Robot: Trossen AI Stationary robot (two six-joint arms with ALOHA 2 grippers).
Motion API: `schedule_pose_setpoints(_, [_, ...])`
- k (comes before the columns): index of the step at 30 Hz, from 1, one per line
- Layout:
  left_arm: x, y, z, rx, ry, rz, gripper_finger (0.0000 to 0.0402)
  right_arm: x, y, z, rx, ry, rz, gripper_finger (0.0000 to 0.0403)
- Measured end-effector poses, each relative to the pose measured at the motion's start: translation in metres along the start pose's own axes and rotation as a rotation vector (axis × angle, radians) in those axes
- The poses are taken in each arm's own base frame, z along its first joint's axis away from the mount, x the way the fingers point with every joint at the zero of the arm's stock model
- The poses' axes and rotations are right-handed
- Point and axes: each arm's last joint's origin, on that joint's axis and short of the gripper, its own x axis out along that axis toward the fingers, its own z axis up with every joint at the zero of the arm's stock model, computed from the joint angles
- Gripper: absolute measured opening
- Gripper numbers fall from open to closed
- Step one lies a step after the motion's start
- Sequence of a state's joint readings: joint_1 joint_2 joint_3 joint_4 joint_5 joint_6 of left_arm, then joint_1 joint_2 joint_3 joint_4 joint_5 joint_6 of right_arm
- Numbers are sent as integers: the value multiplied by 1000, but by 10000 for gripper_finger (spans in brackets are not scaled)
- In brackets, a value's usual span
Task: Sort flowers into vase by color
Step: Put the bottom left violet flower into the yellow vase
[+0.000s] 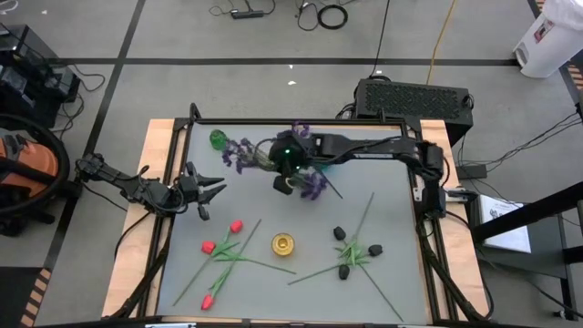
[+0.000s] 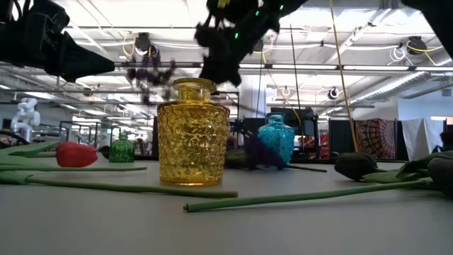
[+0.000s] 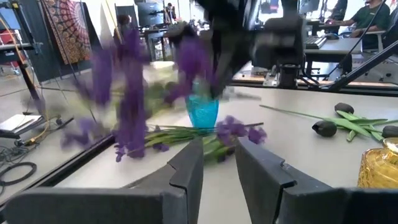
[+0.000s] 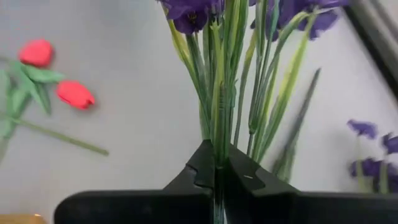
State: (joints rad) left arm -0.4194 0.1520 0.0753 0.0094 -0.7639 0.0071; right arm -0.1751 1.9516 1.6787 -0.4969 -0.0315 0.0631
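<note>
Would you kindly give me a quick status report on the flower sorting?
Right claw shut on purple spray, left of blue vase. Left claw open, idle at table's left. Another purple spray lies beside the vase.

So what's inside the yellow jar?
Nothing shows inside the yellow jar through its bumpy glass, and from above its mouth holds no stems. Its very bottom can't be seen.
</note>
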Motion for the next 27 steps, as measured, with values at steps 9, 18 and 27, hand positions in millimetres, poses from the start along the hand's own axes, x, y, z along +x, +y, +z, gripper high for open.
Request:
schedule_pose_setpoints(9, [0, 0, 0, 0, 0, 0, 102, -81, 22, 27, -75, -204, 43, 0])
schedule_pose_setpoints(18, [0, 0, 0, 0, 0, 0, 102, -169, 50, 35, -214, -399, 94, 0])
schedule_pose_setpoints(27, [0, 0, 0, 0, 0, 0, 102, -244, 60, 19, -259, -513, 18, 0])
